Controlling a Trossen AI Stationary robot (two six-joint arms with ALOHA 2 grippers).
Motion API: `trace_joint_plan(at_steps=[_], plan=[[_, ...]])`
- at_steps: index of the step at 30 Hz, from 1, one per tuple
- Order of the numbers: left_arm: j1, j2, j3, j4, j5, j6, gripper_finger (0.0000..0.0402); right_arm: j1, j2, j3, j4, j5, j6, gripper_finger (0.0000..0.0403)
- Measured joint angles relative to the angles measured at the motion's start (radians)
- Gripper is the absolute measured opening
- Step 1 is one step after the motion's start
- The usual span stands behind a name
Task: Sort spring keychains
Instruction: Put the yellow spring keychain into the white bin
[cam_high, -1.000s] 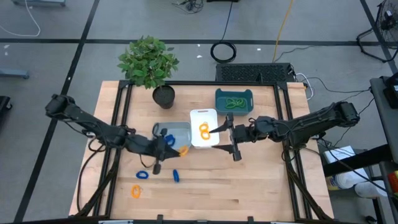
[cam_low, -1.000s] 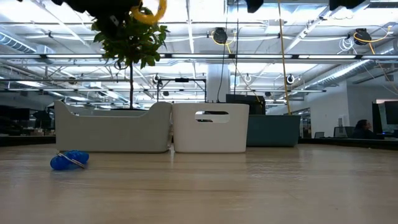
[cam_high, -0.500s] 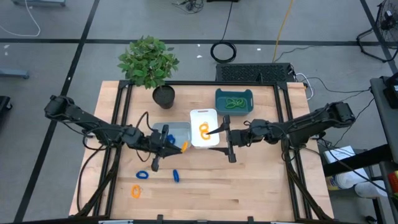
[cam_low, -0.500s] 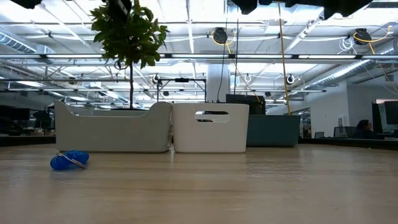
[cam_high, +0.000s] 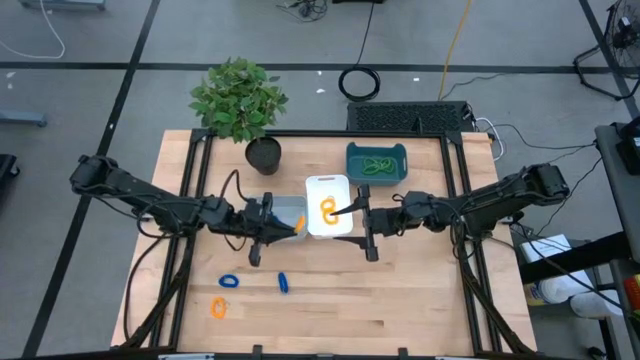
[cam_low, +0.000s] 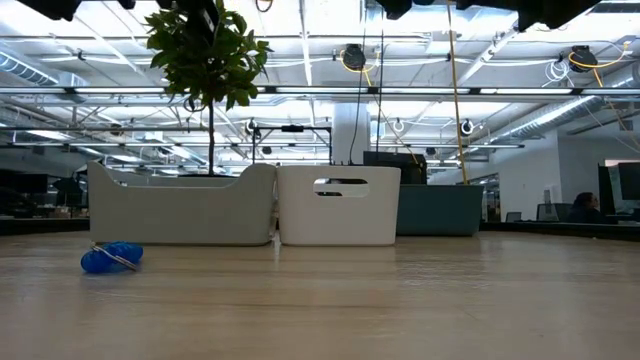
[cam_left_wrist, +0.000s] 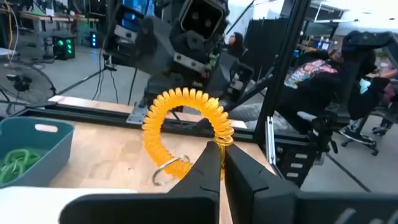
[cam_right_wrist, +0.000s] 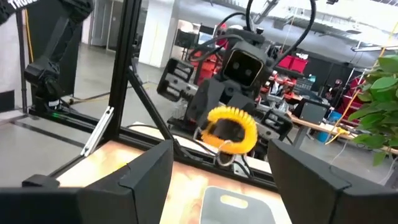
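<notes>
Left gripper (cam_high: 292, 228) has carried an orange spring keychain (cam_left_wrist: 184, 122) from the worktop (cam_high: 400, 290) at 6 o'clock of the grey tray (cam_high: 290, 208) up to that tray's 3 o'clock edge, just beside the white tray (cam_high: 327, 184). Fingers pinched fully closed on the coil. Handover to right gripper above white tray, which already holds orange coils (cam_high: 328, 210), looks imminent. Right gripper (cam_high: 364, 222) has slid slightly inward, hovers at white tray's 3 o'clock, fingers wide apart, empty. 2 blue keychains (cam_high: 283, 283) and 1 orange one (cam_high: 219, 309) remain loose.

Orange keychain (cam_left_wrist: 186, 127); teal tray (cam_high: 377, 163); white tray (cam_high: 327, 185); blue keychain (cam_low: 111, 257).
</notes>
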Motion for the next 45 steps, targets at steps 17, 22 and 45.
trace_joint_plan(at_steps=[17,22,45], plan=[[0.04,0.167,0.168,-0.03,0.063,0.046,0.0004,0.0,0.0,0.0,0.012,0.051,0.001,0.0249],[0.063,0.212,0.214,-0.029,0.108,0.045,0.0004,0.0,0.0,0.001,0.001,0.051,-0.002,0.0231],[0.077,0.302,0.294,-0.059,0.166,0.048,0.0004,0.001,0.0,0.001,-0.046,0.048,-0.078,0.0012]])
